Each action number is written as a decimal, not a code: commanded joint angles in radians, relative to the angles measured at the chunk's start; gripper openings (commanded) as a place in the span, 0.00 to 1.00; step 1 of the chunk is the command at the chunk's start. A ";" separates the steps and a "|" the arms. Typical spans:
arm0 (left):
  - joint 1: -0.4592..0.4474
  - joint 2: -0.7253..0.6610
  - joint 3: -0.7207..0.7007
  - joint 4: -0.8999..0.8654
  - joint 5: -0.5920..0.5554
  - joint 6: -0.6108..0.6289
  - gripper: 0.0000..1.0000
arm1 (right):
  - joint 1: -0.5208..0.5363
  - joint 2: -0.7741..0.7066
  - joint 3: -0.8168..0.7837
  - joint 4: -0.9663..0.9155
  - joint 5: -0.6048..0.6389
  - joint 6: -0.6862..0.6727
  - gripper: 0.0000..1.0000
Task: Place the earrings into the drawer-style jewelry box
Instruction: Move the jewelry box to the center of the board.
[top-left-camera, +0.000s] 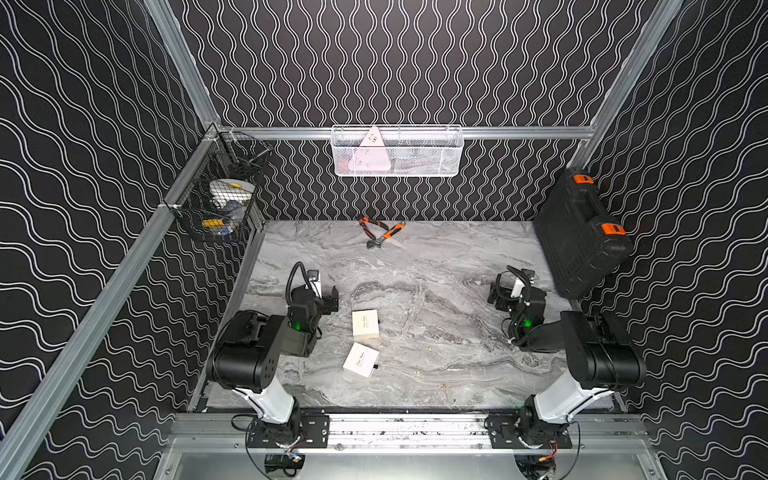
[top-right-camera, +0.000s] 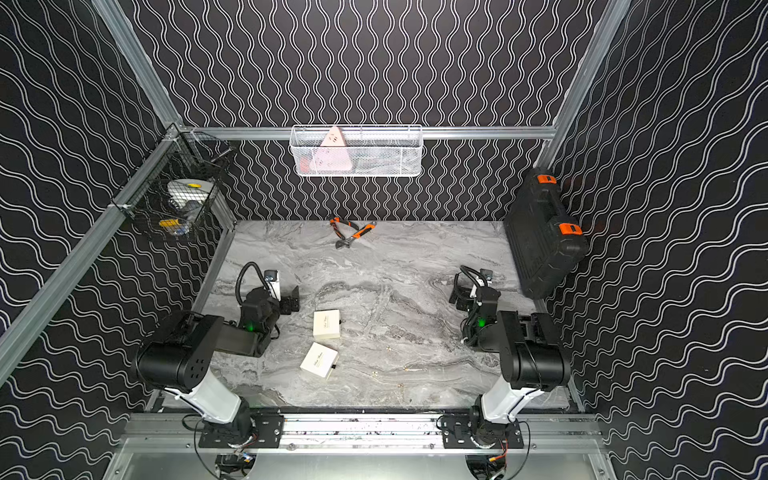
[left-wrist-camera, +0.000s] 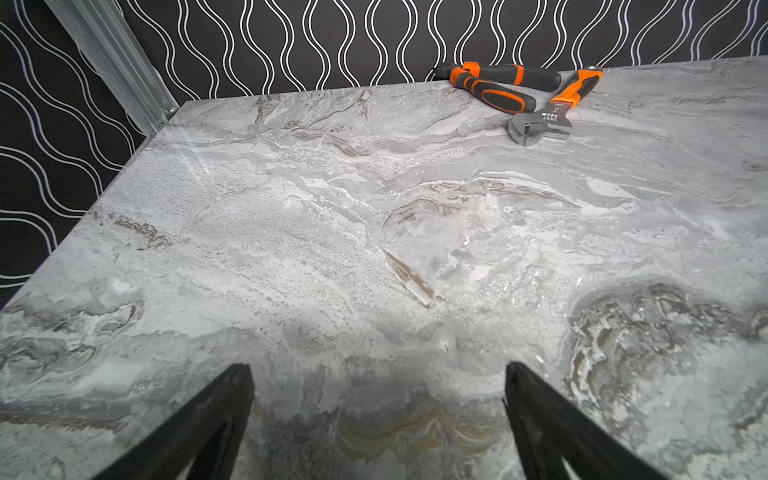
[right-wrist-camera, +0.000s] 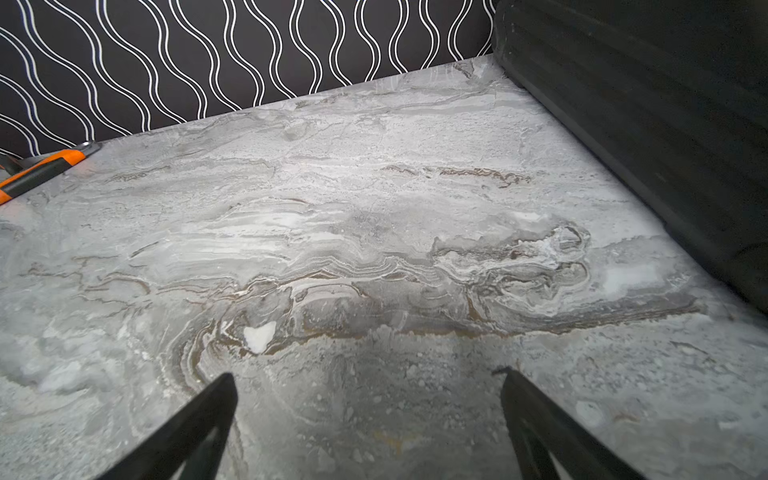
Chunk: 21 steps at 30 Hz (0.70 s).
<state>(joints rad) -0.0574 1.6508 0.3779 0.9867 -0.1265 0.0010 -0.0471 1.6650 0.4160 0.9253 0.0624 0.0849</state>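
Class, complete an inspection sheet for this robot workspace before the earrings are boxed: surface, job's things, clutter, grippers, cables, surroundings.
Surface: marble-patterned tabletop.
Job's things: far cream box and near cream box, seemingly closed; earrings, tiny gold specks loose on the tabletop.
Clutter: pliers, wrench at the back; black tool case against a wall.
Grippers: left gripper and right gripper open, empty.
Cables: black hose looped at each wrist.
Surroundings: wavy-patterned walls; white mesh basket, black wire basket on rails.

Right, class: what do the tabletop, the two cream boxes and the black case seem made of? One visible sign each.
Tabletop: grey marble look, smooth, slight sheen; veining shows, though it may be printed laminate. Cream boxes: probably matte card; crisp edges, printed script. Black case: moulded plastic, matte; ribbed shell, orange latches.
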 joint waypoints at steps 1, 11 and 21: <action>0.001 0.001 0.000 0.020 0.002 0.008 0.99 | 0.001 0.001 0.000 0.023 -0.001 -0.002 1.00; 0.001 0.000 0.000 0.020 0.007 0.007 0.99 | 0.001 -0.001 -0.002 0.028 -0.003 -0.002 1.00; 0.001 -0.003 0.000 0.013 0.006 0.006 0.99 | 0.002 -0.005 -0.003 0.028 0.006 -0.004 1.00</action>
<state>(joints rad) -0.0574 1.6508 0.3779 0.9867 -0.1265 0.0010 -0.0471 1.6650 0.4137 0.9253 0.0624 0.0849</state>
